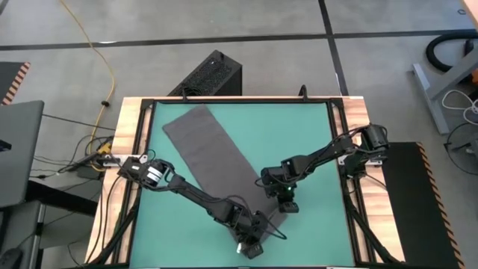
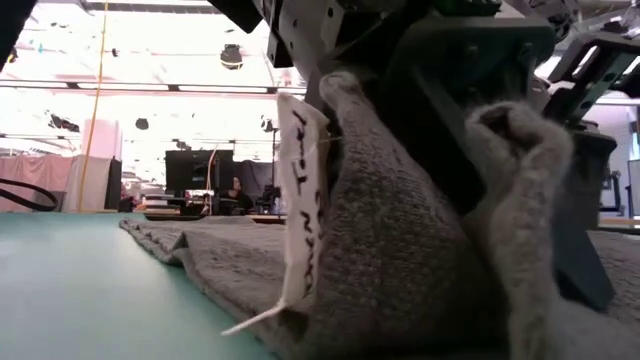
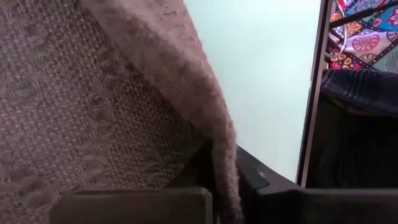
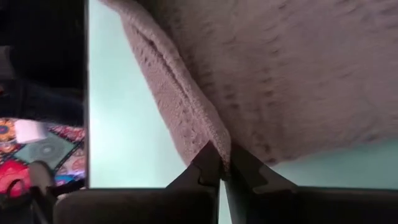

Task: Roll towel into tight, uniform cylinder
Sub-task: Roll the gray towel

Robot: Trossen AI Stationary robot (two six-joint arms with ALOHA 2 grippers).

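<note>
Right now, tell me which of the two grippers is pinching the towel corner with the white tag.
The left gripper, nearest the table's front edge. The high view shows its end of the towel lowest, and in the low view the tag hangs there. The right gripper holds the other corner.

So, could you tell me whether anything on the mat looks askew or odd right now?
The towel lies diagonally across the green mat, not square to its edges. Its near end is lifted, pinched by the left pincer and right pincer. Nothing looks spilled or damaged.

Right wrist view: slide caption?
Right pincer shut on the towel edge, lifted above the green mat.
</note>
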